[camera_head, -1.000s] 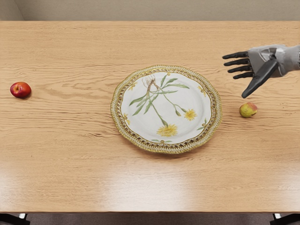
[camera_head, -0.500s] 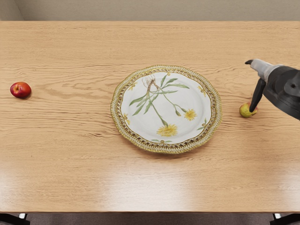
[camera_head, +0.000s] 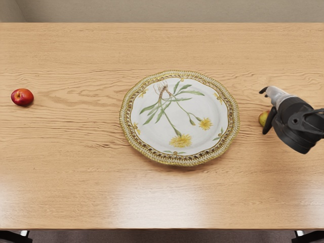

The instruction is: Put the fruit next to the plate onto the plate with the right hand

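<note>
A small yellow-green fruit [camera_head: 262, 118] lies on the table just right of the plate, with only its left edge showing. My right hand [camera_head: 269, 115] has come down over it from the right edge and covers most of it; whether the hand grips the fruit is hidden behind its dark wrist. The round plate [camera_head: 124, 117], with a gold lattice rim and painted yellow flowers, sits at the table's centre with nothing on it.
A red apple [camera_head: 22, 96] rests far off at the left edge of the wooden table [camera_head: 76, 167]. A wall runs along the table's far side.
The right hand has dropped from above and behind the fruit, turned downward, and now sits over the fruit. The fruit, plate and apple have not moved.
</note>
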